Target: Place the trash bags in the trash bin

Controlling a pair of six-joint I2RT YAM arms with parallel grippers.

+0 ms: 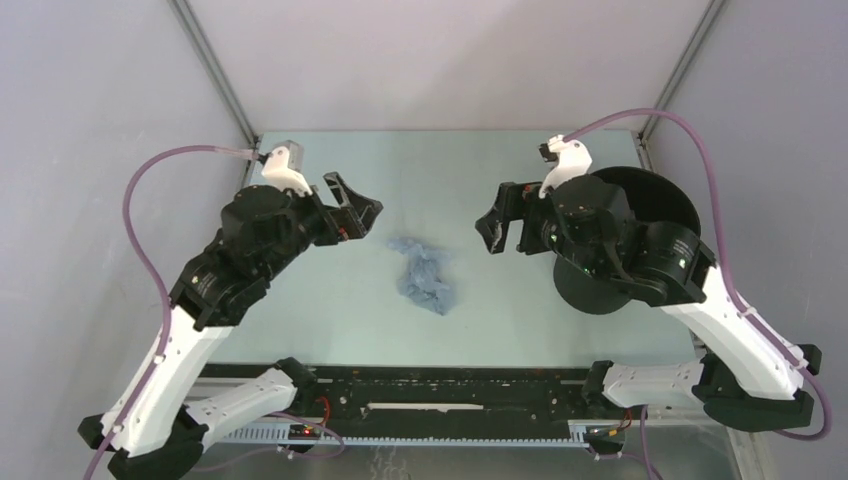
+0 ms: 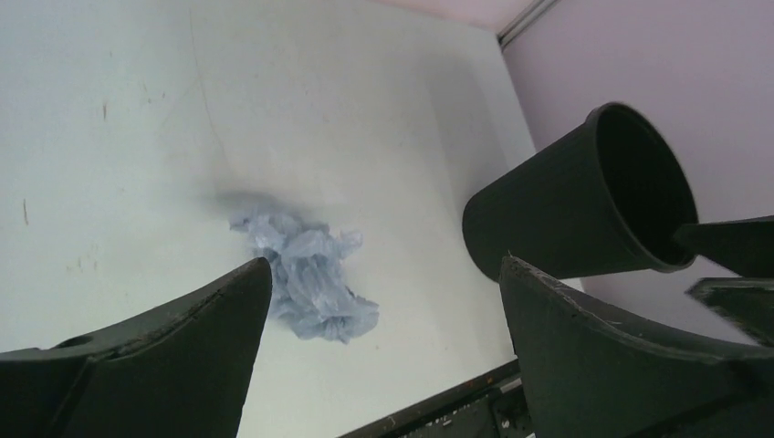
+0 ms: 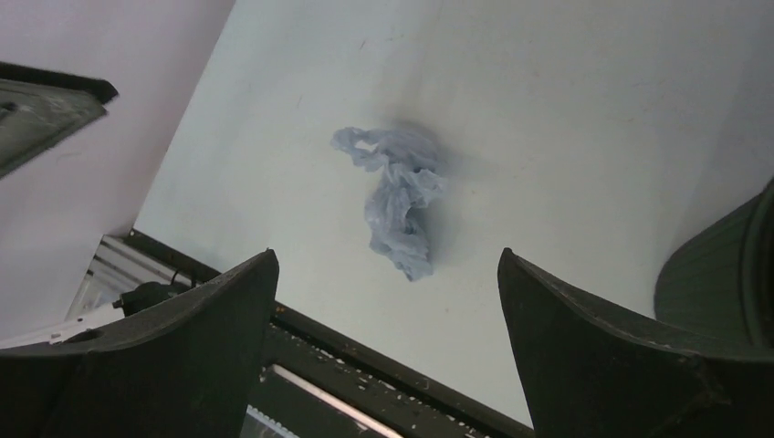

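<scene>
Now we are before the pick: the bag (image 1: 425,275) lies crumpled between the left gripper (image 1: 360,215) and right gripper (image 1: 497,232), jaws of both apart and empty, so next, we judge, one must pinch it and carry it to the bin (image 1: 670,200).

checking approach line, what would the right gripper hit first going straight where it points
Most likely the wall beyond the trash bag, which sits centred ahead of the open right gripper in its wrist view. Depth is unclear, so it could touch the bare table well past the bag.
</scene>
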